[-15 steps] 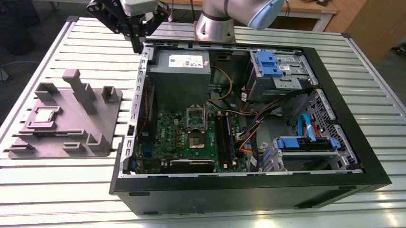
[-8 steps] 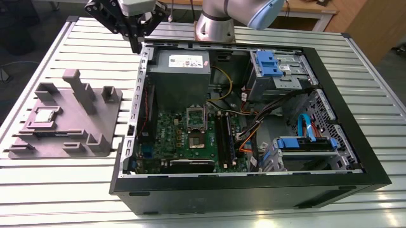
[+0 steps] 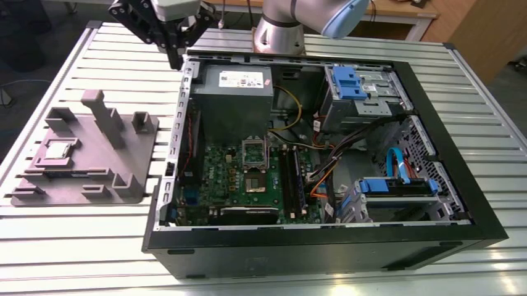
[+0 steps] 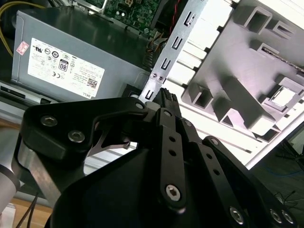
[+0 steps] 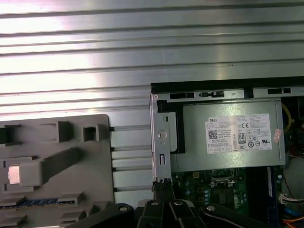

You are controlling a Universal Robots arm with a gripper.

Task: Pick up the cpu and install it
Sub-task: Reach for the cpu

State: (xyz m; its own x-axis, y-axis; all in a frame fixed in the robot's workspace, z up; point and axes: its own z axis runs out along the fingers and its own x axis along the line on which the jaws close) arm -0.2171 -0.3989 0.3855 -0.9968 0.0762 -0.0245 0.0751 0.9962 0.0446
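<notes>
The cpu (image 3: 58, 150) is a small silvery square lying flat in a recess of the grey fixture plate (image 3: 99, 179), at the exterior view's left. Both wrist views show the cpu (image 4: 285, 97) (image 5: 14, 174) resting in that plate. My gripper (image 3: 174, 60) hangs above the back left corner of the open computer case (image 3: 329, 246), well away from the cpu. Its black fingers (image 4: 167, 102) meet at the tips with nothing between them. On the green motherboard (image 3: 218, 179) inside the case, the cpu socket (image 3: 253, 165) stands with its metal frame lifted.
A grey power supply (image 3: 234, 92) fills the case's back left corner, just beside my gripper. Drive bays with blue clips (image 3: 350, 83), cables and black memory sticks (image 3: 292, 179) sit inside the case. Upright blocks (image 3: 107, 120) rise from the fixture plate. The slatted metal table (image 3: 82, 246) carries everything.
</notes>
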